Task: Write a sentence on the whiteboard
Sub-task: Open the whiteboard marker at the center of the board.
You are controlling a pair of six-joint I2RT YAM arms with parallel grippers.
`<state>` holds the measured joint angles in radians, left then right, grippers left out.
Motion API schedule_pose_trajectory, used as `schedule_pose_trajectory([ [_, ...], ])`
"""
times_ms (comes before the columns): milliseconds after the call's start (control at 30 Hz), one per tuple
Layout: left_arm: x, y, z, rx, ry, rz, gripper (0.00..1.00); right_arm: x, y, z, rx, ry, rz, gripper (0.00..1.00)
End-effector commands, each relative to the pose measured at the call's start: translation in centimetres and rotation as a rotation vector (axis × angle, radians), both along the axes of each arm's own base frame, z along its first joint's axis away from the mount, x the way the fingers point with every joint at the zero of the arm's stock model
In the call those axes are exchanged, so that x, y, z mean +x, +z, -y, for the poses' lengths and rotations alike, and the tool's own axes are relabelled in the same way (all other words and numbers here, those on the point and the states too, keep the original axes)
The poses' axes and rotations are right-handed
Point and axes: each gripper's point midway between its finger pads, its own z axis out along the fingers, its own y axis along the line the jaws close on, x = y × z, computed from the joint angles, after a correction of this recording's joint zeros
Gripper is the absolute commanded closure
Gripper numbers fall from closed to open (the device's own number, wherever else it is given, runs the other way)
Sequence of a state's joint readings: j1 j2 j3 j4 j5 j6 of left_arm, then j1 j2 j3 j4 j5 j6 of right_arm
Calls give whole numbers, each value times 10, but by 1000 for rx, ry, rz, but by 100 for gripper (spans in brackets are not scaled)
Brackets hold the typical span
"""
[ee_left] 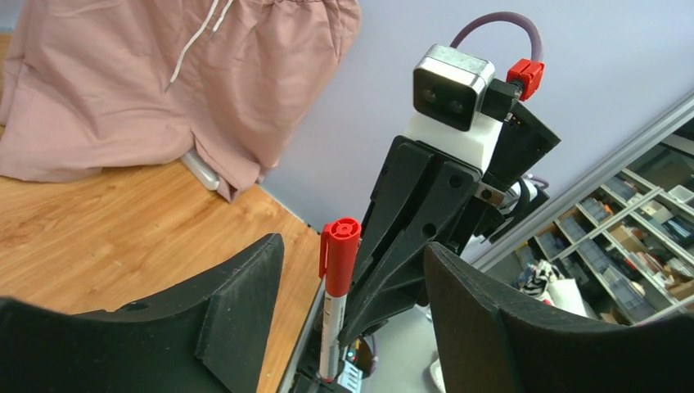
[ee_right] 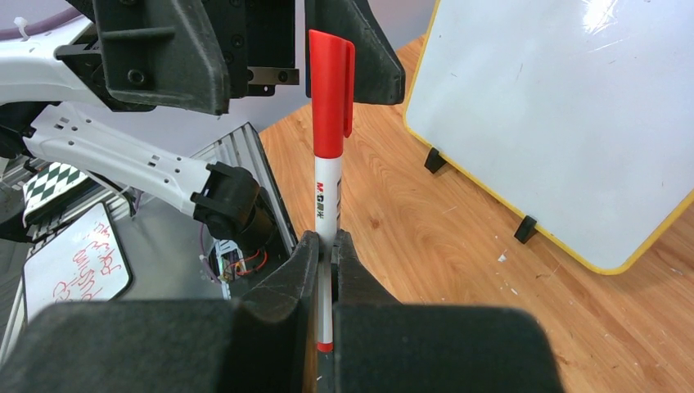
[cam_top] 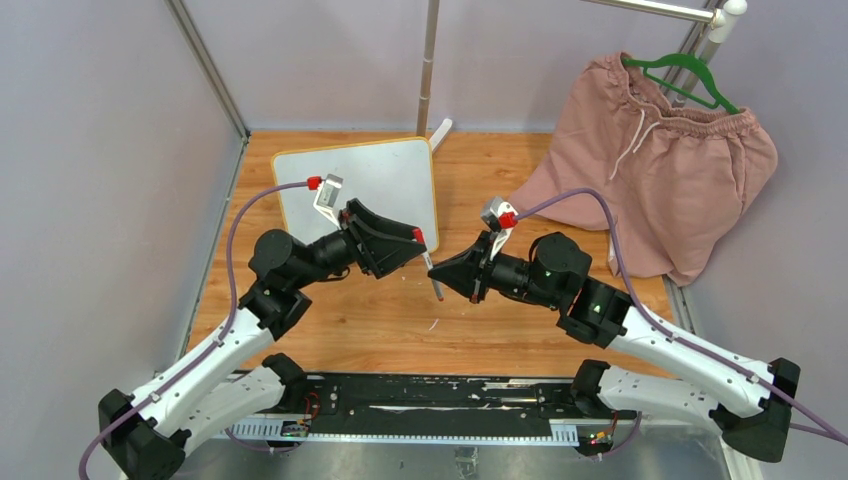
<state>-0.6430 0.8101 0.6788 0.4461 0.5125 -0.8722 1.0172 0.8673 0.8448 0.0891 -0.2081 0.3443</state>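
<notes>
The whiteboard [cam_top: 355,190] with its yellow frame stands at the back left of the wooden table, and its face is blank. It also shows in the right wrist view [ee_right: 556,123]. No red sentence shows on it. My right gripper [cam_top: 447,277] [ee_right: 327,246] is shut on the white barrel of a marker [ee_right: 327,196] and holds it upright, red cap [ee_right: 331,90] on. My left gripper [cam_top: 410,245] [ee_left: 352,303] is open. Its two fingers [ee_left: 237,303] stand either side of the red cap [ee_left: 340,254] without touching it.
Pink shorts [cam_top: 660,160] on a green hanger [cam_top: 690,75] hang at the back right, draping onto the table. A metal pole [cam_top: 428,70] stands behind the board. A white card with red scribbles [ee_right: 78,262] lies off the table's near edge.
</notes>
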Motion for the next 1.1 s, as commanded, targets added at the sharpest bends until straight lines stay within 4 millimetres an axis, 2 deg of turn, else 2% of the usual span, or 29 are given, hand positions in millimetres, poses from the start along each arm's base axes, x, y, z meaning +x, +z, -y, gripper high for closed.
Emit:
schedule_pose_trajectory([
  [0, -2, 11, 1, -21, -16, 24, 35, -7, 28, -3, 61, 25, 46, 100],
  [300, -1, 12, 3, -17, -19, 26, 62, -9, 25, -6, 40, 37, 49, 100],
  [533, 2, 10, 2, -25, -1, 7, 98, -12, 22, -6, 25, 44, 46, 100],
  [567, 2, 10, 1, -27, 2, 5, 100, -12, 22, -5, 26, 44, 45, 95],
  [633, 2, 10, 0, -30, 4, 4, 100, -13, 24, -4, 25, 41, 40, 70],
  [667, 1, 10, 0, -31, 4, 5, 100, -13, 25, -3, 24, 38, 39, 61],
  [733, 0, 11, -1, -33, 5, 8, 100, -12, 26, -2, 18, 29, 32, 49],
  [833, -3, 11, -2, -35, -3, 12, 100, -7, 27, -1, 18, -1, 19, 39],
  [1067, -8, 10, -4, -39, -12, 12, 100, -4, 32, -8, 28, -3, -6, 37],
])
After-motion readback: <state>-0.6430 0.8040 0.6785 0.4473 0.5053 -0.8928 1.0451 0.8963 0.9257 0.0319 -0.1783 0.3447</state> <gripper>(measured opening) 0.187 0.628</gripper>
